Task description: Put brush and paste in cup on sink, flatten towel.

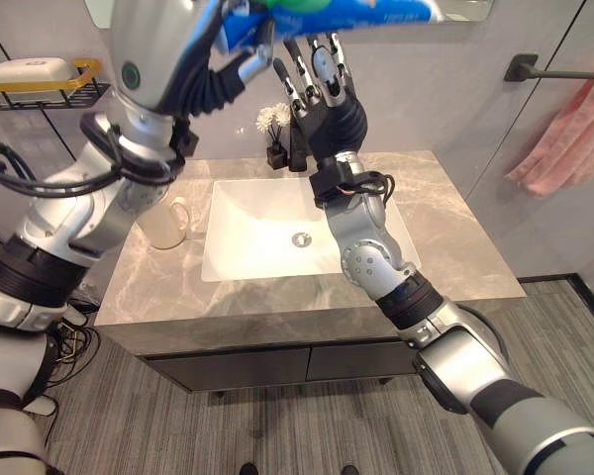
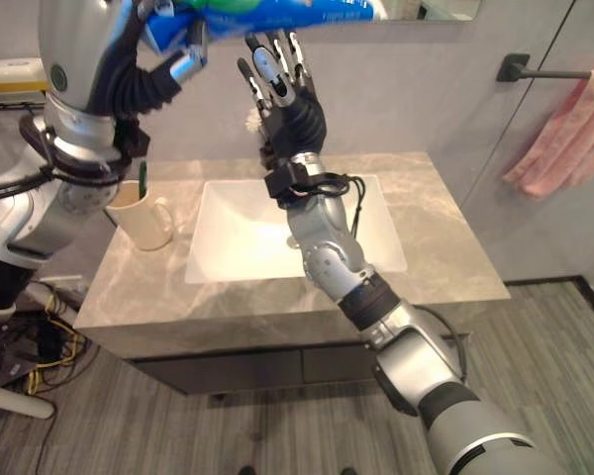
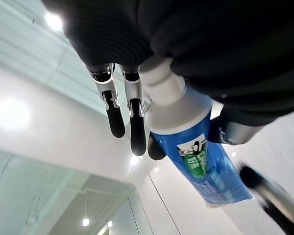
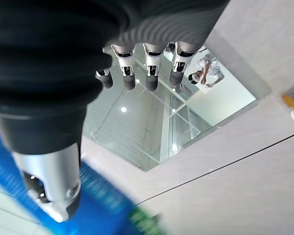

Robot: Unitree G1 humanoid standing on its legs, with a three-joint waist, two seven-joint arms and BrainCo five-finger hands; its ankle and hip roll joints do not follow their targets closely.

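I am standing before the tabletop (image 1: 455, 267), its sink (image 1: 267, 233) sunk in the middle, and the cup (image 2: 144, 220) is waiting on the marble at my left, just beside the basin, with the green brush (image 2: 143, 179) already standing in it. Above the basin my right hand (image 1: 312, 74) is raised with its fingers straight and spread, palm towards me, gripping nothing. Higher still and to my left, my left hand (image 1: 240, 61) is holding the paste (image 1: 356, 12), fingers curled round the cap end of the blue tube, so the long body is sticking out sideways over my right hand's fingertips; whether they touch it I cannot tell. The risk I am judging from here is this: the tube is pinched only near one end and well above the cup, so any swing on the way down could let it twist in my grip or knock against my raised right hand and slip into the sink. The cup's mouth is partly taken by the brush, so a tilted entry could tip it. Farthest off, the pink towel (image 1: 569, 139) is hanging bunched on its rail (image 1: 564, 72) at my right, not yet flattened.
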